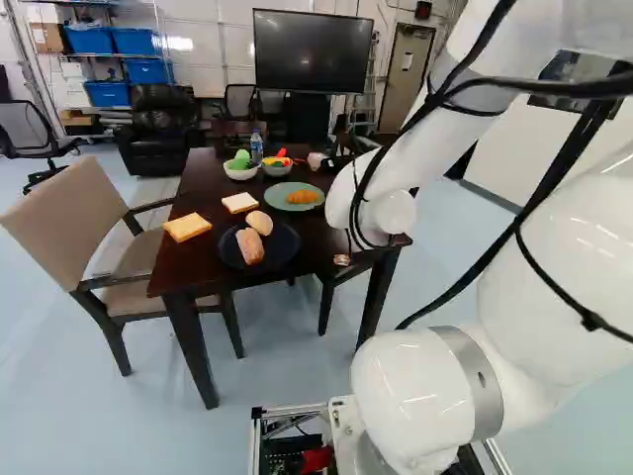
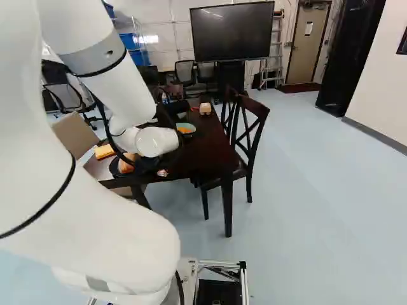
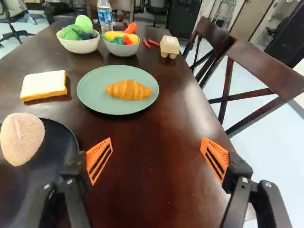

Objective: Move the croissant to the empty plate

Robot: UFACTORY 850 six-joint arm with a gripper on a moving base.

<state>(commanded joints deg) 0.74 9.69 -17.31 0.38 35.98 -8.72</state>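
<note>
A golden croissant (image 3: 128, 90) lies on the green plate (image 3: 90, 97), ahead of my gripper (image 3: 156, 159). The orange-padded fingers stand wide open with nothing between them, above bare dark tabletop. The same croissant (image 1: 303, 197) and green plate (image 1: 280, 200) show beside the arm in the left base view. A dark plate (image 1: 286, 259) nearer the base carries a round bun (image 1: 259, 223) and an oblong bread (image 1: 250, 246); no empty plate shows. In the base views the gripper's fingers cannot be made out behind the arm.
Bread slices (image 1: 188, 227) (image 3: 45, 85) lie on the table (image 3: 156, 190). Beyond the green plate stand two bowls of vegetables (image 3: 80, 43) (image 3: 122, 48), a bottle (image 3: 105, 18) and an egg carton (image 3: 170, 46). Chairs (image 2: 245, 136) (image 1: 84, 223) flank the table.
</note>
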